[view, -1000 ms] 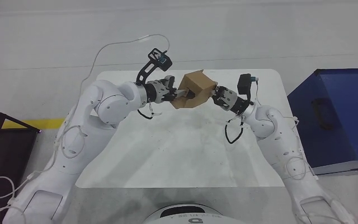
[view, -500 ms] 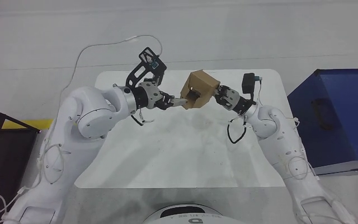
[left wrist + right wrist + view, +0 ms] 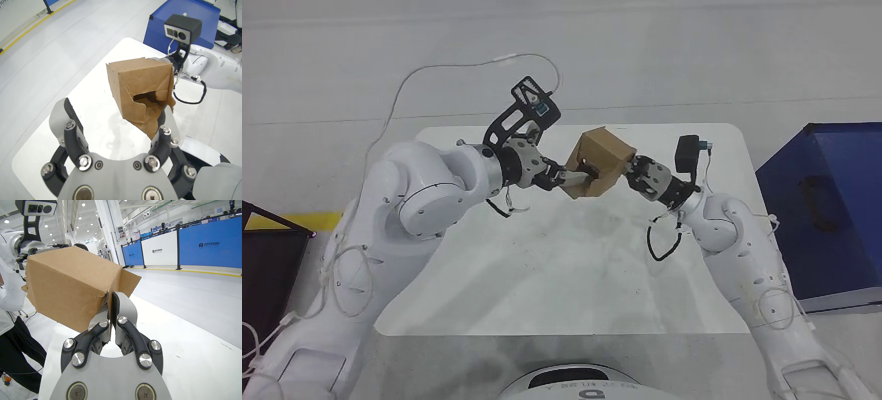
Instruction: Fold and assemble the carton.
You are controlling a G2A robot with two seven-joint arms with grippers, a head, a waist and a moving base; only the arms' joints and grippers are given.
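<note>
The left tool [image 3: 564, 180] is spread wide and clamps nothing. One of its fingers [image 3: 169, 123] lies against the ragged flap at the carton's open end, and the other stands off to the side. The carton [image 3: 600, 160] hangs tilted in the air between the two tools, over the far part of the counter [image 3: 572, 270] and clear of it. The end facing the left tool is half closed: creased flaps overlap but leave a dark gap into the inside. The right tool [image 3: 634, 172] is pinched tight on a thin cardboard edge at the opposite end, beside a flap that sticks out, and it seems to carry the whole weight.

The step in hand looks like tucking the loose flap shut. The push should probably come from the flat of the finger near the crease, not from the torn rim, which could rip further. It should run straight toward the right tool, so that grip acts as the backstop and the carton does not swing. A slow press should let the flap slide under its neighbour instead of buckling the wall
</note>
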